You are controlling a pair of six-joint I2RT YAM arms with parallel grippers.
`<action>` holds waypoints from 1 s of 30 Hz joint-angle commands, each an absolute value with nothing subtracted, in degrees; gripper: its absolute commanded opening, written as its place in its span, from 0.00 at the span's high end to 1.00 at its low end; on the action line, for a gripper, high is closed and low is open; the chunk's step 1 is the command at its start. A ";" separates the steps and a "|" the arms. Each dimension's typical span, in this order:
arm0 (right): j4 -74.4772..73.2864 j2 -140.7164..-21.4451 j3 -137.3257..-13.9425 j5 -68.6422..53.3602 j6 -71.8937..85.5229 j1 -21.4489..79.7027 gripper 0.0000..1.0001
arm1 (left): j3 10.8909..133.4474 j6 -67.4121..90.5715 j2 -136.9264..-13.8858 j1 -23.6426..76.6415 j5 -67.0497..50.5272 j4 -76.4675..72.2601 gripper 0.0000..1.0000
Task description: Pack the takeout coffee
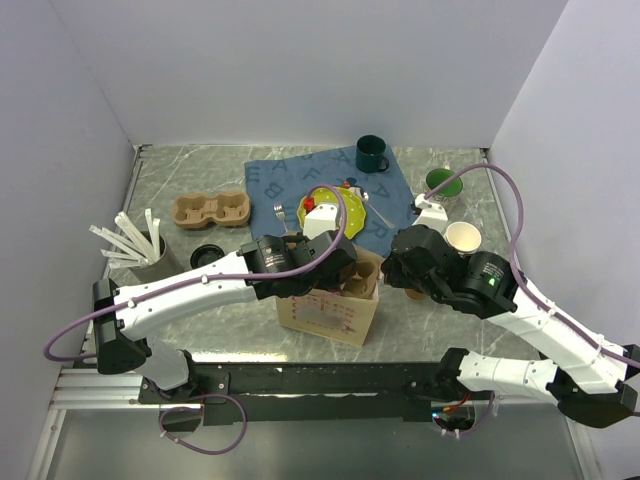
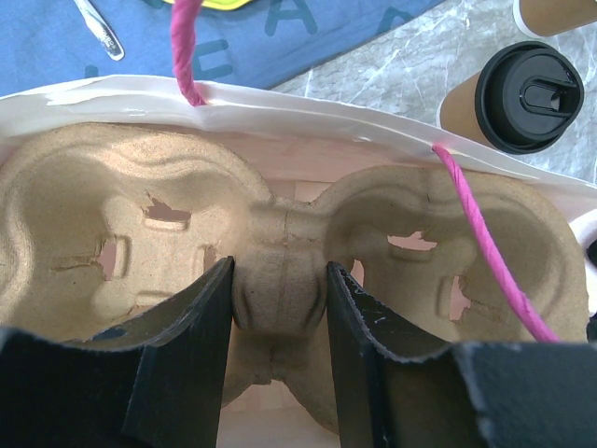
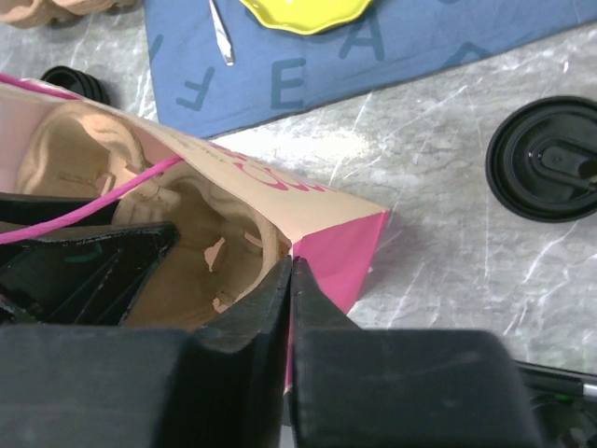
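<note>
I see a white paper bag with pink sides and pink cord handles (image 1: 335, 318) standing on the grey stone-look counter (image 3: 438, 187), just in front of my two arms. Inside the bag sits a brown pulp tray with two round cup holes (image 2: 280, 210).

My left gripper (image 2: 280, 271) reaches down into the bag. Its two black fingers (image 2: 201, 345) stand partly apart, one on each side of the thin middle part of the tray. They press on it, so this gripper is holding the tray.

My right gripper (image 3: 291, 269) is at the right corner of the bag. Its fingers are squeezed nearly together, and the bag's top edge is pinched between them.

The takeout coffee (image 2: 529, 93), a small brown paper cup with a round black plastic lid, is not in the bag. It stands upright on the counter, outside the bag, near the bag's far right side. From my right wrist camera I look down on its lid, with bare counter between it and the bag. In the top view I can see only part of its brown cup, because my right gripper covers most of it.

A tan paper cup with no lid (image 1: 463, 237) stands close to the coffee. A blue cloth with letters on it (image 1: 275, 180) lies behind the bag, and a yellow plate (image 1: 335, 212) rests on the cloth.
</note>
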State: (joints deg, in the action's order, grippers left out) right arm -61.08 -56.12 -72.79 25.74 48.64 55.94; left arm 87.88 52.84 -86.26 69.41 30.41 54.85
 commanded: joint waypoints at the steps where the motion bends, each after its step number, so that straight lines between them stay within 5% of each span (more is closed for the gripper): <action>1: -61.87 -55.72 -73.91 28.83 48.79 55.37 1.00 | 88.24 52.29 -86.57 69.43 32.61 58.09 0.91; 30: -58.56 -52.56 -73.39 26.22 40.98 54.58 1.00 | 88.77 53.35 -85.61 69.52 32.35 58.63 0.92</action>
State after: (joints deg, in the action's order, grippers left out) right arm -62.98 -54.26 -73.06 28.21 44.56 54.96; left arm 88.64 54.54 -86.26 69.45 31.77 57.78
